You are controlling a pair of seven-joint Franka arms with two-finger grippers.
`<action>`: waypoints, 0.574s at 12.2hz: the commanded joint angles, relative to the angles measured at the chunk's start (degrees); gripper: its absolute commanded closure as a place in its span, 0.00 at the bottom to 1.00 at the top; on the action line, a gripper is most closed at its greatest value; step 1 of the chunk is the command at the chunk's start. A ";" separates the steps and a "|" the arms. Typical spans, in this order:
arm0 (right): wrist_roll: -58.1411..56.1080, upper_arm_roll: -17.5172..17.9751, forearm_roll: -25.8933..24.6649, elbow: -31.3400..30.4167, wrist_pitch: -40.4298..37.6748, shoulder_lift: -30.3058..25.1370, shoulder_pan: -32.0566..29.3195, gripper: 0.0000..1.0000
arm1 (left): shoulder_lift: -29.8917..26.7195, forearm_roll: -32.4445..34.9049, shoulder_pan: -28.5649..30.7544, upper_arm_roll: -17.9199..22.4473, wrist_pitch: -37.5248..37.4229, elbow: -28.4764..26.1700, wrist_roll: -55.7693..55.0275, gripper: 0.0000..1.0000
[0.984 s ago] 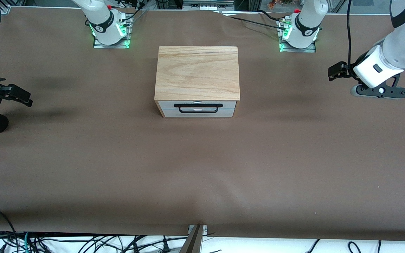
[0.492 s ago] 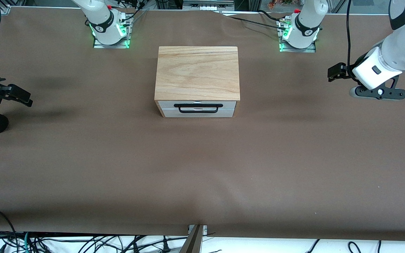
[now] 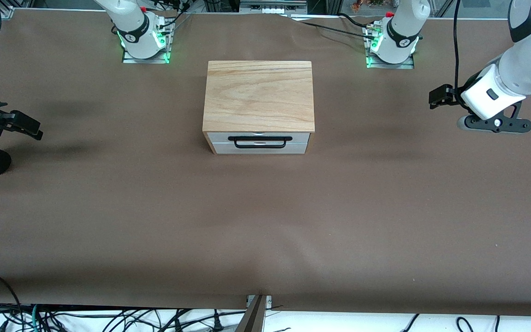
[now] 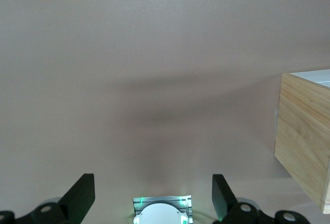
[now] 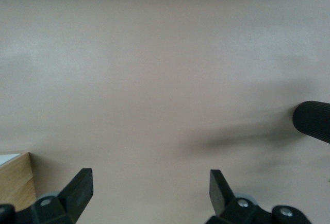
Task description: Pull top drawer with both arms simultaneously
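While both wrist views show fingers spread wide on nothing, the front view places each: the left arm's black two-finger gripper over the brown table covering at its own end, the right arm's black gripper at the other. Between them, the white-grey top drawer with its thin black bar handle sits closed under the oak-grain cabinet top. Since a second ago the left gripper has edged slightly downward; the right waits.

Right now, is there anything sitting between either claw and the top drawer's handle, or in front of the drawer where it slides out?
Nothing visible. The left claw and right claw hang open over bare table at their own ends, and the brown surface runs unbroken to the top drawer and its front.
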 commanded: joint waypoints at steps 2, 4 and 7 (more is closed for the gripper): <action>-0.82 0.15 0.89 0.45 -0.31 -0.01 -0.31 0.00 | 1.00 0.48 0.18 0.36 1.19 1.92 0.87 0.00; -0.82 0.15 0.89 0.45 -0.31 -0.01 -0.31 0.00 | 1.44 0.48 0.19 0.45 2.68 1.92 1.22 0.00; -0.91 0.15 0.89 0.45 -0.31 -0.01 -0.39 0.00 | 1.80 0.40 0.19 0.45 3.04 1.92 1.22 0.00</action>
